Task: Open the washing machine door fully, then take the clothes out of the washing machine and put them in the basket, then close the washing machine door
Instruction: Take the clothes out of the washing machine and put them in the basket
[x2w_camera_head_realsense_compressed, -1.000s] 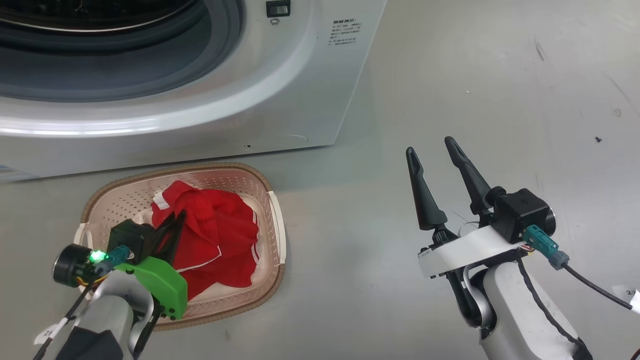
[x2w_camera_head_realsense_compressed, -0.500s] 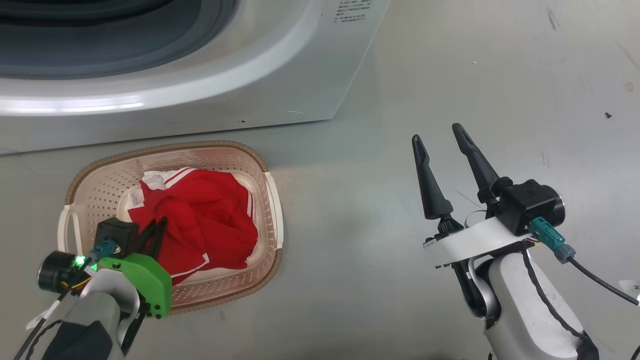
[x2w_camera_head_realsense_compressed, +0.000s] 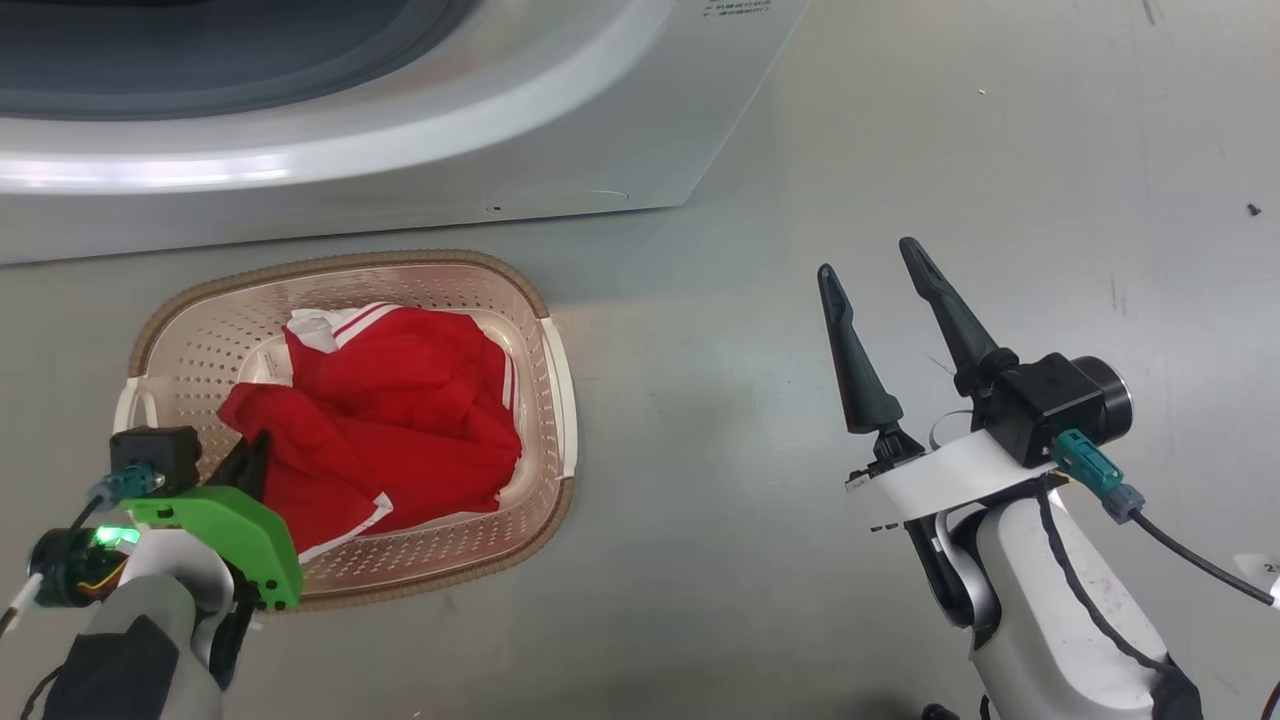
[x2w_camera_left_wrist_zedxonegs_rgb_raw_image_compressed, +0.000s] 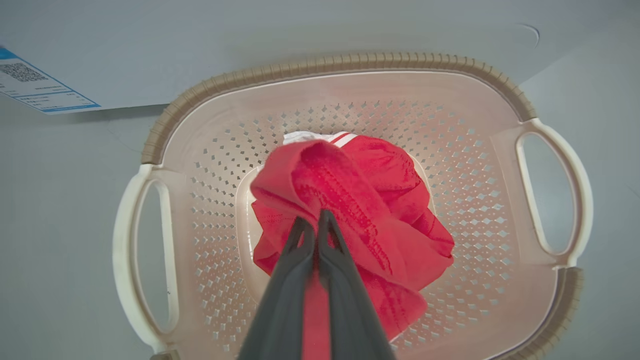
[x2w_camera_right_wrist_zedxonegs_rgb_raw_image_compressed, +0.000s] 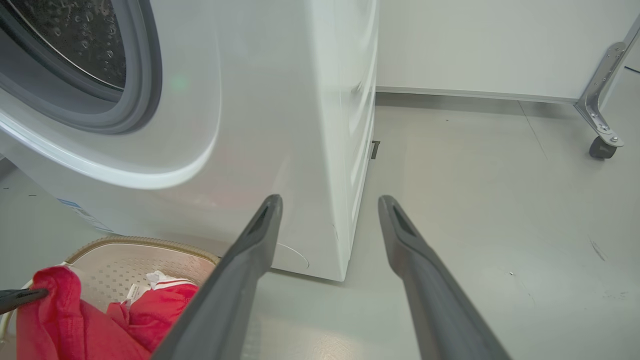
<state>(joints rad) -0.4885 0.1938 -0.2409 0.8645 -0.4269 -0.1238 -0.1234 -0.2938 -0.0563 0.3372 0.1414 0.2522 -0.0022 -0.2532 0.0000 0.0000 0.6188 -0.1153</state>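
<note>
At lower left, the left gripper (x2w_camera_left_wrist_zedxonegs_rgb_raw_image_compressed: 311, 223) is seen clenched on a fold of the clothes (x2w_camera_head_realsense_compressed: 400, 400), which are heaped inside the basket (x2w_camera_head_realsense_compressed: 340, 262) set in front of the washing machine (x2w_camera_head_realsense_compressed: 560, 140). Risk judged: if that gripper is raised before release, fabric could be dragged back out or the light basket tipped. At right, the right gripper (x2w_camera_head_realsense_compressed: 866, 258) is held spread wide, empty, over the floor (x2w_camera_head_realsense_compressed: 720, 400).

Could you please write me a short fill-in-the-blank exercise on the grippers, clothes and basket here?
1. The left gripper is ____ on the red clothes.
2. The right gripper is ____ and holds nothing.
3. The basket stands in front of the white ____.
Missing words: shut; open; washing machine.
</note>
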